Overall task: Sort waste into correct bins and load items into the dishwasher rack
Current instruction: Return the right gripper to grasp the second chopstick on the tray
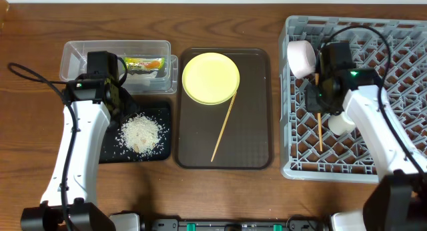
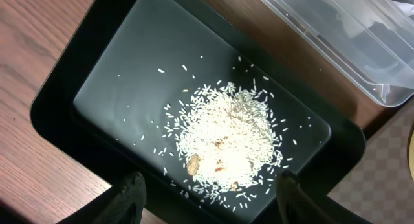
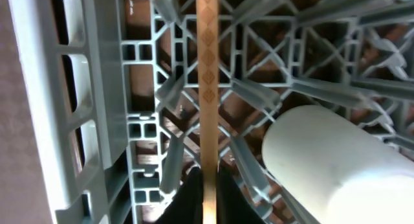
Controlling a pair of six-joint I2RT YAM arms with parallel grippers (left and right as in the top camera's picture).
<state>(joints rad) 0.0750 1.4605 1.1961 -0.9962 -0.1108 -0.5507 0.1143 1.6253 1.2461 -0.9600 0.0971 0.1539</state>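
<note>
wooden chopstick clamped by right gripper above grey lattice rack
thin stick could drop through gaps; left gripper spread wide, empty

text: none legible | snack wrapper: print too small to read
</note>
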